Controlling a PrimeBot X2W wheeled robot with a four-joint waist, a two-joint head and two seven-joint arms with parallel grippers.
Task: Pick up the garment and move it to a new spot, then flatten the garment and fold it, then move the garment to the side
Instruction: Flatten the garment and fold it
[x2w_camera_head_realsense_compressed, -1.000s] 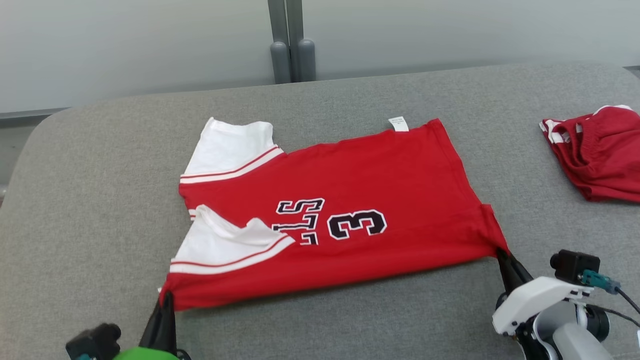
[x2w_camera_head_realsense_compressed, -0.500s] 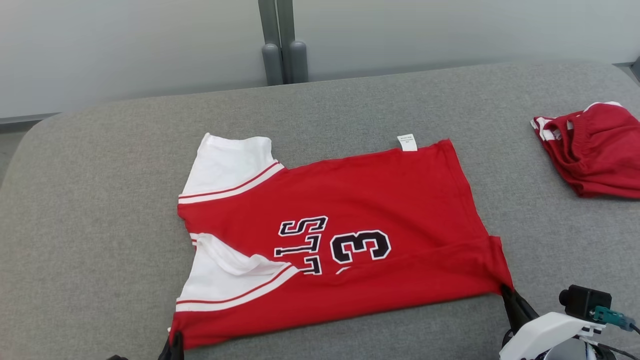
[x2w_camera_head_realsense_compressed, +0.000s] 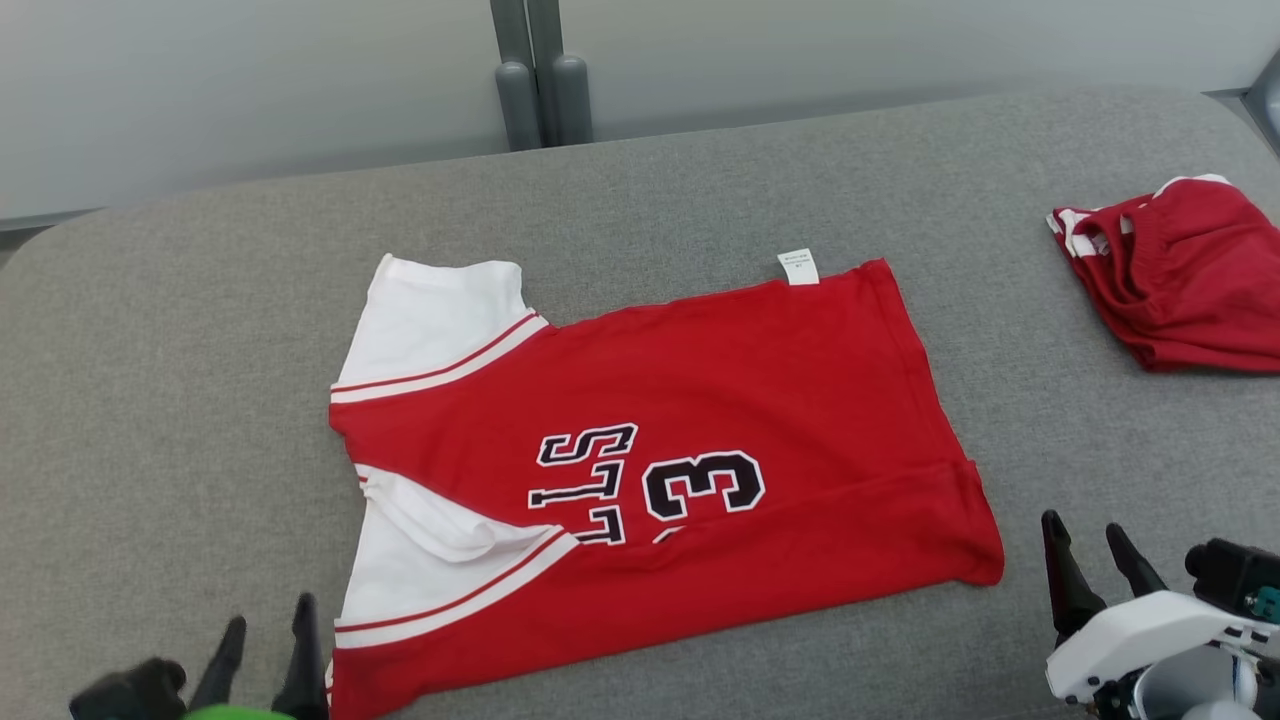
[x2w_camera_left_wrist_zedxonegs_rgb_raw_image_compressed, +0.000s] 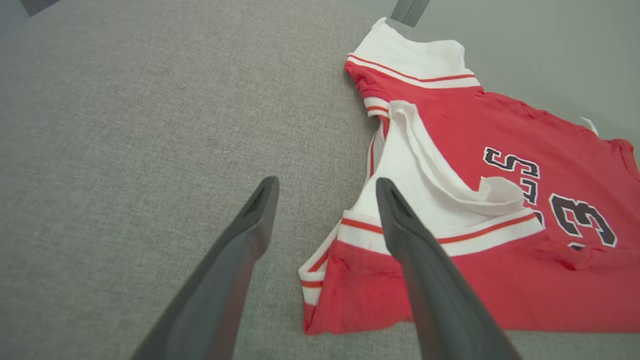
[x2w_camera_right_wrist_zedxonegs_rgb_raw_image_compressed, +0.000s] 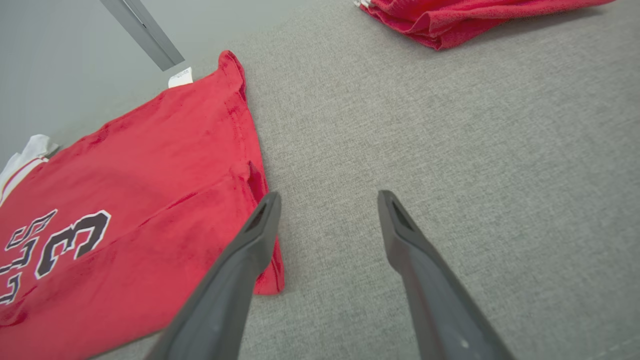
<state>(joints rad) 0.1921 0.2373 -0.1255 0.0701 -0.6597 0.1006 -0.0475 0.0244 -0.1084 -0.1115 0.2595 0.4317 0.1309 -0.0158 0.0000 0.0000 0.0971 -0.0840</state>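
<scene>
Reading a large black numeral "3" (x2w_camera_head_realsense_compressed: 704, 485), outlined in white, on the chest of the red fabric jersey with white sleeves (x2w_camera_head_realsense_compressed: 720, 360), turned on its side in the head view. Just beside it, showing black white-edged letters "S", "L", "L" (x2w_camera_head_realsense_compressed: 585, 478), stacked sideways, the last one partly hidden under folded cloth. Sticking out from the jersey's far edge, a small white sewn-in tag (x2w_camera_head_realsense_compressed: 798, 267), carrying print too small to make out.
</scene>
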